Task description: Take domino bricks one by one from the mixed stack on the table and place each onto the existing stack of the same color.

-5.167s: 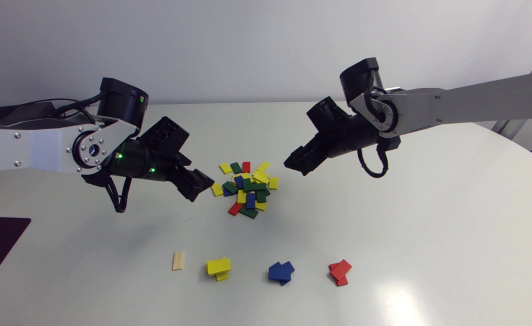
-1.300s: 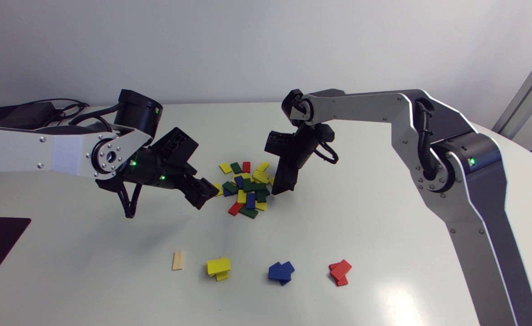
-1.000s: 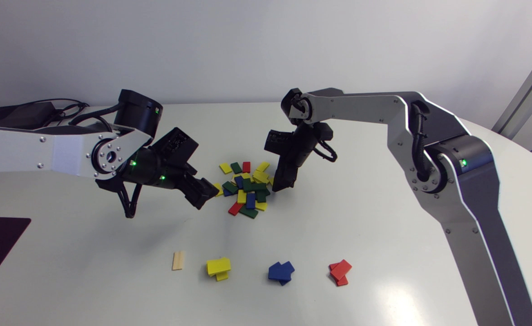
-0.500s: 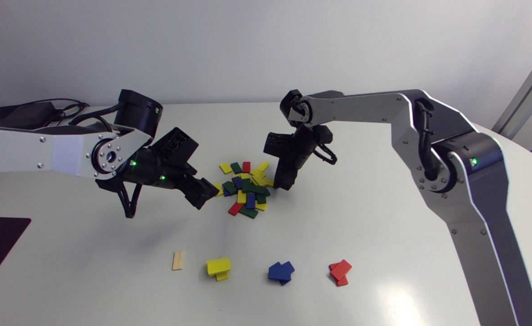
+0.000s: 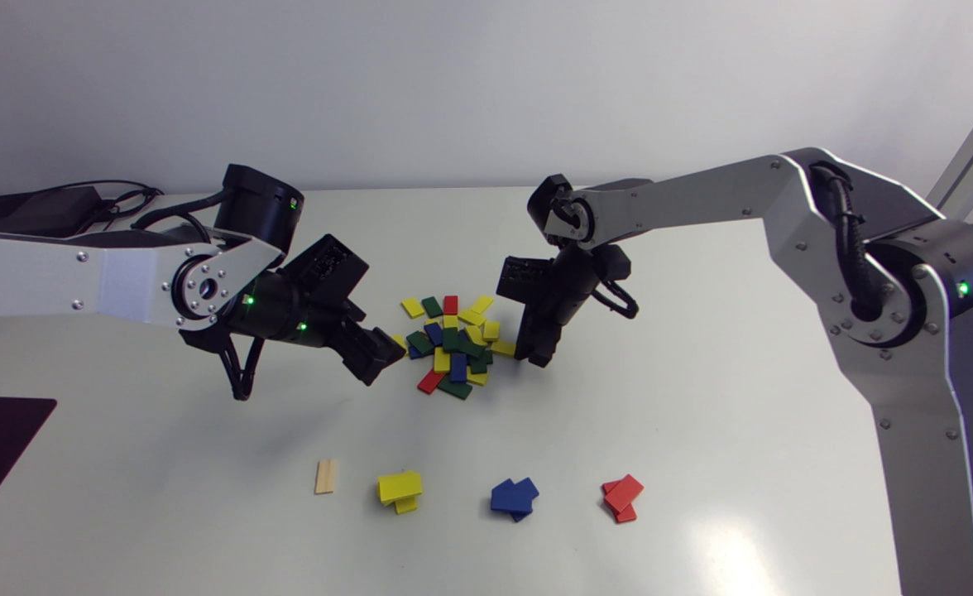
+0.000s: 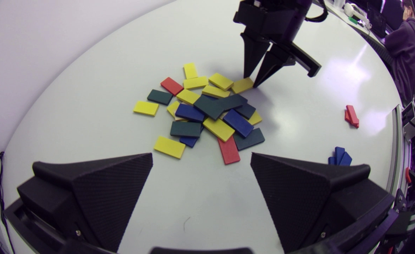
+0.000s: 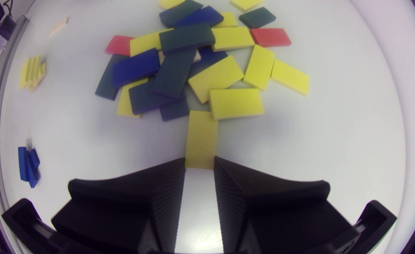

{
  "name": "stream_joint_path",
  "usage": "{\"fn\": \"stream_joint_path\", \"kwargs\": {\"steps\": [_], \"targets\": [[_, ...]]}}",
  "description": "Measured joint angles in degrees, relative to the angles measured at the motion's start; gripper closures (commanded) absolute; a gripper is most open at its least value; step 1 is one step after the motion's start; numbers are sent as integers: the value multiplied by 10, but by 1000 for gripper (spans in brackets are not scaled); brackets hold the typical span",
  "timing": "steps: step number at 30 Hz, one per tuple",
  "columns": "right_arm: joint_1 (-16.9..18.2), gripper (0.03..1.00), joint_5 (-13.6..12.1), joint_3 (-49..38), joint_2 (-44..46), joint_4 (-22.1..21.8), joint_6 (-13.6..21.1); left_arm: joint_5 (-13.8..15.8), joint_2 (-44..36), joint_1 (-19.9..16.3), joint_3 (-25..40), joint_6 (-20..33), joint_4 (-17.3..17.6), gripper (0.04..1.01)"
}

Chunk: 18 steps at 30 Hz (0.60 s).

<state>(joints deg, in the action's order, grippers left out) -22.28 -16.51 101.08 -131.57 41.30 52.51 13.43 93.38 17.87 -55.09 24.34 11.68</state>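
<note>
Your right tool [image 5: 536, 357] has dropped from high at the right of the frame to the right-hand edge of the mixed stack [image 5: 451, 348] at the centre. In the last half-second it has slid a little toward the lower right. A yellow brick [image 7: 201, 135] has come with it. It now lies flat on the surface [image 5: 702, 414], drawn just clear of the stack's edge, and several neighbouring bricks have shuffled. In the right wrist view the fingers are narrowed to the brick's width and look to press on both long sides of its near end, so I judge you have it pinched, though only at the tip. Your left tool [image 5: 381, 362] has barely moved; it hangs just left of the stack, spread wide with nothing in it.

So the pick looks made but not lifted. The yellow stack [image 5: 400, 488] waits at lower centre-left, between the lone wooden brick [image 5: 327, 476] and the blue stack [image 5: 513, 495], with the red stack [image 5: 621, 498] further right. With so shallow a hold the brick may pivot or slip, so raise it slowly before carrying it over
</note>
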Motion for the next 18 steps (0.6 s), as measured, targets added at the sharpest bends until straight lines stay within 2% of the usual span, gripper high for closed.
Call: {"fn": "stream_joint_path", "kwargs": {"steps": [5,10,18], "targets": [[6,900,7,-42,30,-2,0,0,-1,0,0,0,0,54],[7,900,12,-79,65,-23,-3,0,-2,5,1,0,0,54],[-5,900,16,-142,152,-45,-11,0,-7,8,4,0,-1,54]]}}
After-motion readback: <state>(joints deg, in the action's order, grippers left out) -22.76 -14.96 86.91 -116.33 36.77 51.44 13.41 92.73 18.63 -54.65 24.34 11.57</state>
